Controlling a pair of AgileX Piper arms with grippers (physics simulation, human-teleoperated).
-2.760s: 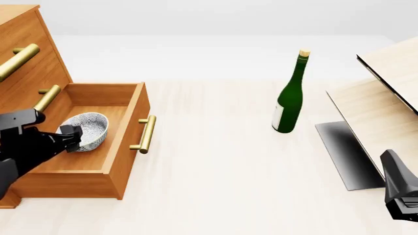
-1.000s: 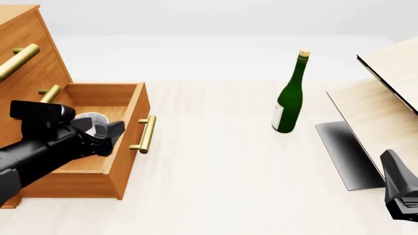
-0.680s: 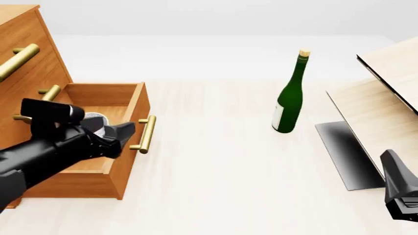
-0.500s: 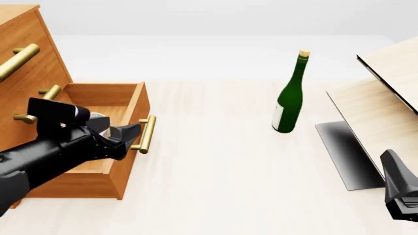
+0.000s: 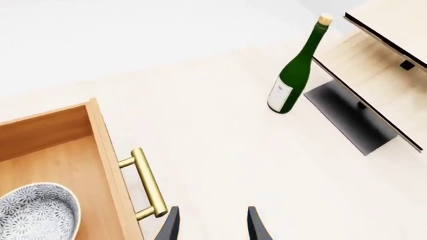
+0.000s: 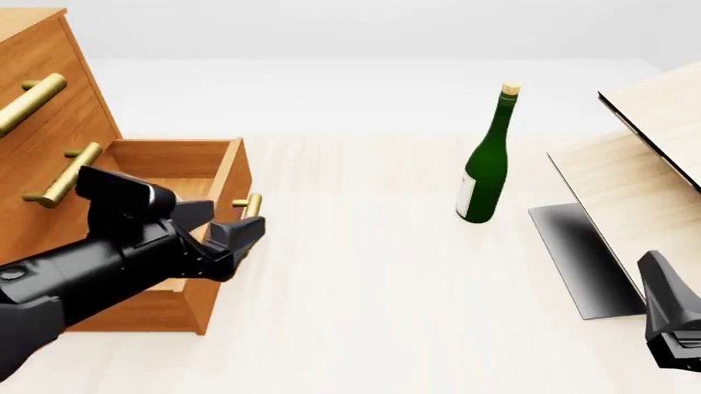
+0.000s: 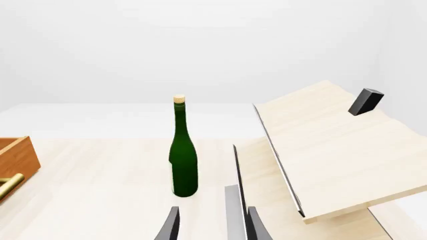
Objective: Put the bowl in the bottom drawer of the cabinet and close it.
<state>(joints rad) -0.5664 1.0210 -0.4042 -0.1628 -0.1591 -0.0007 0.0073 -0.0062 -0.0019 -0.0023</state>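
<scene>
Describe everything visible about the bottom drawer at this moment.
The bottom drawer is an orange-brown wooden box, pulled well out of the cabinet and open. A brass bar handle on two posts sits on its front panel. Inside, the speckled white bowl rests on the drawer floor. The left hand hovers open just past the front panel beside the handle, touching nothing.

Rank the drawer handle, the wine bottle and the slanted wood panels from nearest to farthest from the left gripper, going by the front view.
From the left gripper:
1. Drawer handle, just beyond the fingertips, on the open bottom drawer at the left.
2. Wine bottle, standing upright mid-table, off to the right.
3. Slanted wood panels, at the far right edge.
</scene>
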